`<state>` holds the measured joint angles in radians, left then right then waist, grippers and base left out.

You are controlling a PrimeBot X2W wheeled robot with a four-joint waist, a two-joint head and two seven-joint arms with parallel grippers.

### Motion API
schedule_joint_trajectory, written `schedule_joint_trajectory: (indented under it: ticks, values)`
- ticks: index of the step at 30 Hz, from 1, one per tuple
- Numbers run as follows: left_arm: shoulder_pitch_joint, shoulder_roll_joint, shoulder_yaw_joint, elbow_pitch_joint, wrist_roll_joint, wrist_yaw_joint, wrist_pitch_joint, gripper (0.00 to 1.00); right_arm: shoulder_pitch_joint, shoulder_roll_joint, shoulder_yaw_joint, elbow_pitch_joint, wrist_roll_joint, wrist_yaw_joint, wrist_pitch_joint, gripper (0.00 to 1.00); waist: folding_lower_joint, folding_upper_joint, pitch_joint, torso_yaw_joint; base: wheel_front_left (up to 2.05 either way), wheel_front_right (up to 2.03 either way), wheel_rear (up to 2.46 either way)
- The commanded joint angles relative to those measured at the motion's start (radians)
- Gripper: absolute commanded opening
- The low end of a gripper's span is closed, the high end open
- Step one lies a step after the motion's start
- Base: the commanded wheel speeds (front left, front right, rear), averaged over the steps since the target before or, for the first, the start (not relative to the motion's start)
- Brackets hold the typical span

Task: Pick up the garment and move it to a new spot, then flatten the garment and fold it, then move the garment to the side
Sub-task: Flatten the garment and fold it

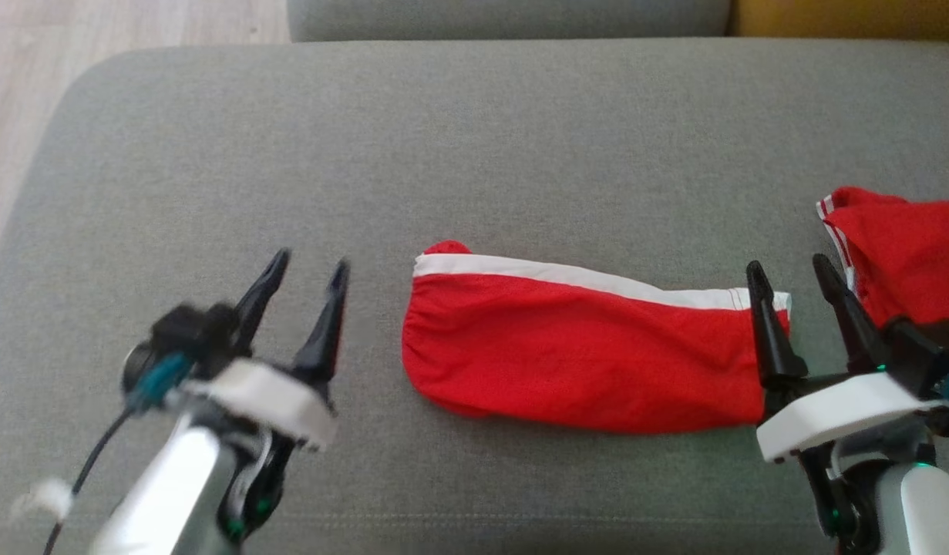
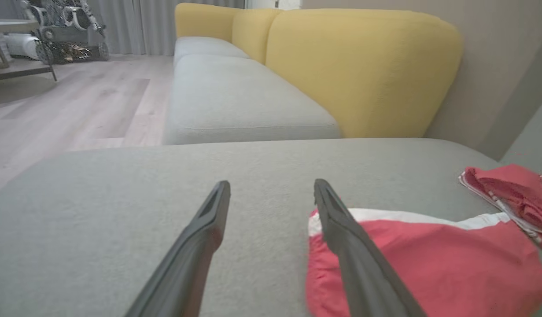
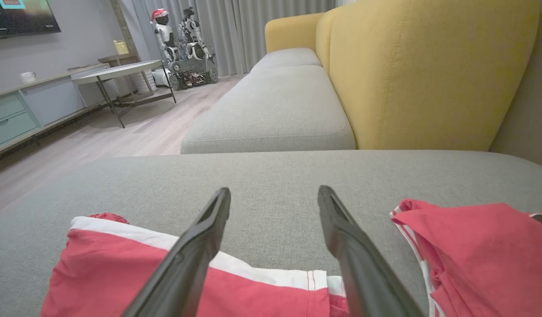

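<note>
Garment (image 1: 590, 354): red with a white band, folded into one long strip on the grey cushion (image 1: 474, 139), just toward 4 o'clock of the head view's centre. White band along the 12 o'clock edge, rounded end at 9 o'clock, open end at 3 o'clock.
Why so laid: flat and narrow, probably for catching at both ends at once and lifting without undoing the fold.
Left claw (image 1: 312, 262): spread wide, holding nothing. Sits at 8 o'clock of the head view, just beside the strip's 9 o'clock end but apart from it, fingers pointing to 12 o'clock.
Right claw (image 1: 788, 264): likewise spread wide and empty. Sits at 4 o'clock, poised at the strip's 3 o'clock end, one finger in front of the cloth, the other over bare cushion. Touching or hovering: cannot tell.
Why so held: one claw at each end, suggesting readiness to pinch both ends together.
Second red garment (image 1: 906, 254): bunched at 3 o'clock, near the strip's open end. Touching or not: cannot tell. Likely marks the side spot.
Stage: folding judged done, move to the side not yet done.
Risk: pinching only the top layer at the open end and letting the rest slide apart.
</note>
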<state>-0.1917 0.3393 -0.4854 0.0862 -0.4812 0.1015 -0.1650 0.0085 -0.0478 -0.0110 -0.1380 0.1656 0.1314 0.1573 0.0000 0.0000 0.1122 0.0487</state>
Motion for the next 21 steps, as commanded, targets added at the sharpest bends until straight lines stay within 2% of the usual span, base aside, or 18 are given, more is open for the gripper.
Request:
schedule_joint_trajectory:
  ticks: [1, 10, 18, 19, 21]
  values:
    - [-0.097, 0.001, 0.027, -0.011, -0.012, -0.017, 0.012, 1.00, -0.044, -0.004, 0.026, -0.038, -0.005, -0.001, 0.002, 1.00, 0.0000, 0.0000, 0.015, -0.012, 0.00, 0.00, 0.00]
    - [-0.251, -0.108, -0.035, 0.243, -0.114, -0.144, 0.112, 1.00, -0.070, -0.003, 0.043, -0.021, 0.000, -0.001, 0.000, 1.00, 0.0000, 0.0000, 0.063, -0.067, 0.00, 0.00, 0.00]
    - [-0.314, -0.139, -0.032, 0.408, -0.171, -0.195, 0.100, 1.00, -0.076, -0.003, 0.039, -0.015, 0.005, -0.001, -0.006, 1.00, 0.0000, 0.0000, 0.084, -0.085, 0.00, 0.00, 0.00]
    - [-0.319, -0.141, -0.032, 0.419, -0.178, -0.200, 0.095, 0.95, -0.077, -0.003, 0.040, -0.014, 0.006, -0.001, -0.006, 1.00, 0.0000, 0.0000, 0.085, -0.087, 0.00, 0.00, 0.00]
    - [-0.326, -0.141, -0.038, 0.437, -0.184, -0.209, 0.087, 0.00, -0.077, -0.003, 0.037, -0.011, 0.007, -0.001, -0.005, 1.00, 0.0000, 0.0000, 0.085, -0.089, 0.00, 0.00, 0.00]
